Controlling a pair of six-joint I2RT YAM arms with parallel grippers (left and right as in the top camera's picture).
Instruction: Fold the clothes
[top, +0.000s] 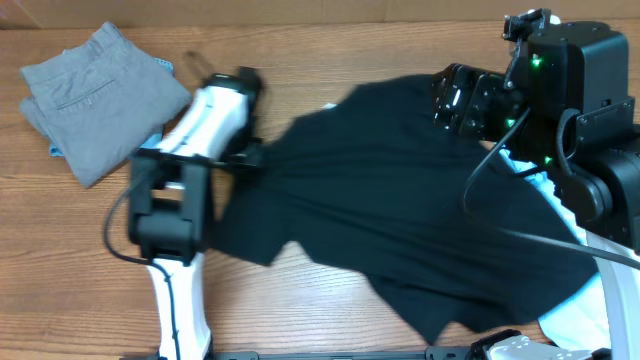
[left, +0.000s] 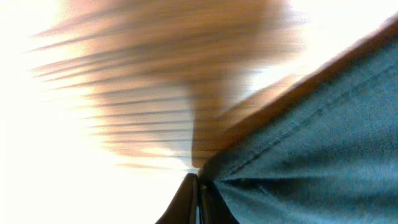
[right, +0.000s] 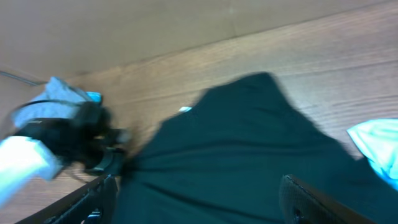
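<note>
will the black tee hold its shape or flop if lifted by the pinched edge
Probably floppy: the black T-shirt lies rumpled, so it should drape from the left gripper pinching its hem. Pushed, it would probably bunch on the wooden table.

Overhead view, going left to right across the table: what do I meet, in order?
grey trousers → left hand, shut on the shirt's edge → black T-shirt → light-blue tee. The right hand is left out: it overlaps the shirt.
</note>
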